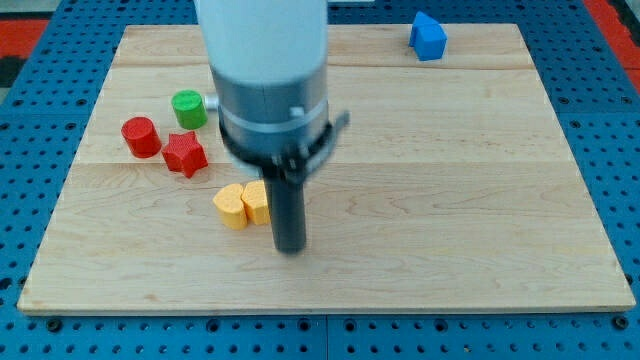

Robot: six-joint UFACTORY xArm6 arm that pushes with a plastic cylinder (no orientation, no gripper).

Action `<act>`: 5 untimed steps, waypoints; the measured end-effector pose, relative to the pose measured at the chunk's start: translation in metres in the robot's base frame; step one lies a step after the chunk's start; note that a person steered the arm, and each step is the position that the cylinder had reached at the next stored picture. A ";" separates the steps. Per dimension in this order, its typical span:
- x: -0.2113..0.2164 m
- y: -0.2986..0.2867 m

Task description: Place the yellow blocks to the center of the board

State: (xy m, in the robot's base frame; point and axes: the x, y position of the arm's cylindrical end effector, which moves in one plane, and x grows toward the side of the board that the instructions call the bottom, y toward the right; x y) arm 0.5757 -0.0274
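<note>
Two yellow blocks lie side by side left of the board's middle: a heart-like yellow block [230, 207] and a second yellow block [256, 201] touching its right side, partly hidden by the rod. My tip [290, 247] rests on the board just right of and slightly below the second yellow block, close to or touching it. The arm's white and grey body [268, 80] hangs over the upper middle of the board.
A red cylinder [141, 136], a red star block [184, 153] and a green cylinder [188, 107] sit at the view's left. A blue block [428, 37] is near the top edge at the right. The wooden board [450, 200] lies on a blue perforated table.
</note>
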 end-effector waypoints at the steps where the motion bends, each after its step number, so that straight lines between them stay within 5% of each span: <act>1: 0.004 -0.052; 3: -0.027 -0.129; 5: -0.067 -0.109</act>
State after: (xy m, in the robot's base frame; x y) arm 0.5088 -0.1369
